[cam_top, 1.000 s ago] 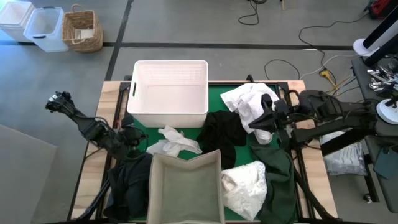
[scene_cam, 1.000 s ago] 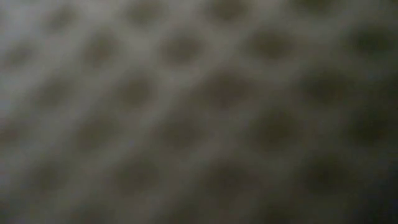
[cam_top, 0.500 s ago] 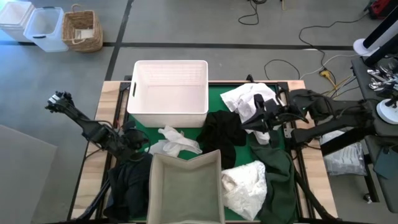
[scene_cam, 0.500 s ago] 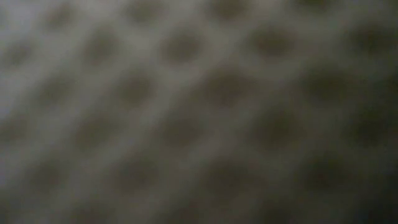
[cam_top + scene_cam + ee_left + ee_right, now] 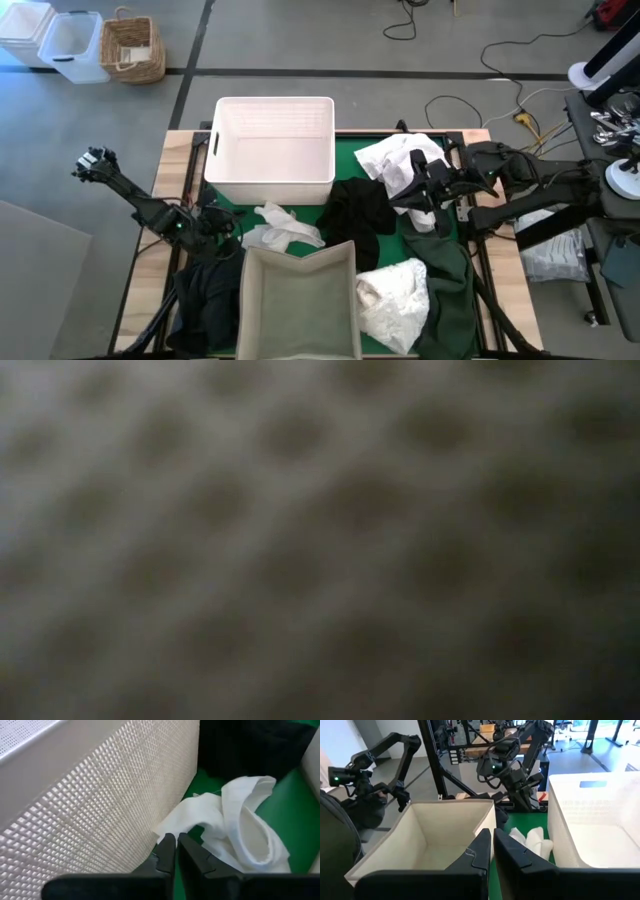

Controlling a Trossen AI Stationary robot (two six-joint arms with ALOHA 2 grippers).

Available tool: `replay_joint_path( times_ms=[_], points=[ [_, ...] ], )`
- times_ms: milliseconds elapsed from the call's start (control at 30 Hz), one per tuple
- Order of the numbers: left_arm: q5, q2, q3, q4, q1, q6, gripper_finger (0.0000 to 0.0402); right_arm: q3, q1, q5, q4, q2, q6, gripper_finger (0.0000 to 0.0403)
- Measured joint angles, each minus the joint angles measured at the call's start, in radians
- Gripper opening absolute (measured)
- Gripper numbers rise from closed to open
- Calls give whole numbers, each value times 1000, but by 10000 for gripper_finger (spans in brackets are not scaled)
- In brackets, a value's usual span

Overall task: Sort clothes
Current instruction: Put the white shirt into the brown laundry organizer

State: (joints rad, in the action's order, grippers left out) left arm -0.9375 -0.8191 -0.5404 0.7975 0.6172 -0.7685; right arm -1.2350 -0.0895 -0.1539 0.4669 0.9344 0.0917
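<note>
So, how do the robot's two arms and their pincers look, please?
Both arms are dark, nearly black, built of slim jointed links. The left pincer and the right pincer each have two flat, tapering black fingers. A small green light glows on the left arm.

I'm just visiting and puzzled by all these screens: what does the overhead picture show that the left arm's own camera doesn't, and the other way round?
Only the overhead view shows the whole white plastic basket, the right gripper above a white garment, and all the dark clothes. Only the left wrist view shows the left gripper close up, shut, and the woven texture of the white basket. Both show the crumpled white cloth on the green mat.
</note>
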Motion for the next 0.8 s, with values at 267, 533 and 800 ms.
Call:
replay_joint_path(
  times_ms=[267, 533, 800],
  points=[
    [3, -21, 6, -7, -7, 0, 45, 0, 0, -2, 9, -3, -32, 13],
    [3, -29, 102, -121, -7, 99, 99, 0, 0, -2, 21, -4, -40, 13],
    [-59, -28, 191, -270, -10, 210, 130, 0, 0, -2, 30, -2, -40, 13]
  ],
)
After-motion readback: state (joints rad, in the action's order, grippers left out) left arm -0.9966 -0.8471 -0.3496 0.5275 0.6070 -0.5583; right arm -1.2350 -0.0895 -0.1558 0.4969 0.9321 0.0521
